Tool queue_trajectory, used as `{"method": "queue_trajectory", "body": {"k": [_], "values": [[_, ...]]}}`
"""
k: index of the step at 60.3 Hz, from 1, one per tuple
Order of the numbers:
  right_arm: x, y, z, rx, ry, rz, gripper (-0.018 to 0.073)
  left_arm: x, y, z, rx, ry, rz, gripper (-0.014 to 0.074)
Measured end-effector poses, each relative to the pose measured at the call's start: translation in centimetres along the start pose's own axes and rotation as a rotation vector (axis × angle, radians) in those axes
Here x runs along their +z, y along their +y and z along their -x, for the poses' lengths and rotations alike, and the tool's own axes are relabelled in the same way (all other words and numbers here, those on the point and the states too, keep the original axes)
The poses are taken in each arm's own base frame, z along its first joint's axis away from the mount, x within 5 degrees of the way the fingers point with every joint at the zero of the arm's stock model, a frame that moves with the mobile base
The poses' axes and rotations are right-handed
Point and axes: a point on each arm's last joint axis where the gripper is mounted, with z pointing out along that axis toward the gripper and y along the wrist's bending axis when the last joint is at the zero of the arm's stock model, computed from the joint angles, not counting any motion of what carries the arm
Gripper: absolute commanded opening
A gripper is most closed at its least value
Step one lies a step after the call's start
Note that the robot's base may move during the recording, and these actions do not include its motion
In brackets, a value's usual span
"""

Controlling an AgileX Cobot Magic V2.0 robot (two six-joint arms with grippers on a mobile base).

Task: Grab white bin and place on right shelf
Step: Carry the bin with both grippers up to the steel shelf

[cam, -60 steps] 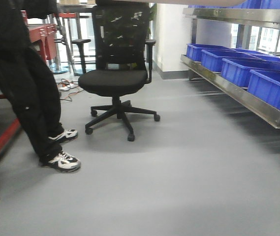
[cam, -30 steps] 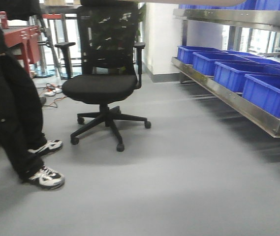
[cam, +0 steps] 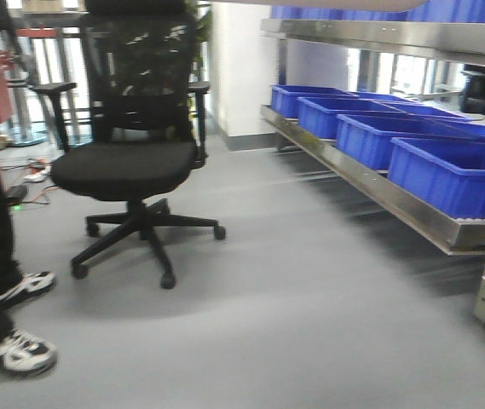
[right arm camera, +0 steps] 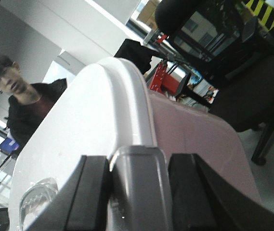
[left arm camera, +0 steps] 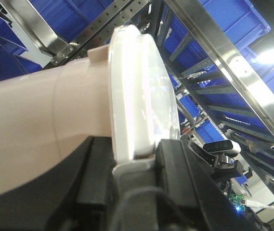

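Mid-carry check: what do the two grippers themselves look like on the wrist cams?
Left gripper: matte black blocks flanking a light grey rounded centre piece, a thin black cable looping below it. Right gripper: the same black blocks and grey rounded centre; no markings visible.

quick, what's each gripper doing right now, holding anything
left gripper: closed, holding the white bin
right gripper: closed, holding the same white bin
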Motion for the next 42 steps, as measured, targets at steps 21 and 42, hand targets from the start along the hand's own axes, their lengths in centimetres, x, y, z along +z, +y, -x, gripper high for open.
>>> {"method": "queue_trajectory", "body": {"k": [21,42], "values": [[0.00,0.00,0.00,0.000,0.000,-0.001,0.0091,0.00,-0.01,-0.01,0.000,0.001,-0.001,-0.0125],[0.00,-0.02,0.02,0.000,-0.002,-0.002,0.0091,0.00,-0.01,-0.01,0.000,0.002,-0.002,-0.0125]]}}
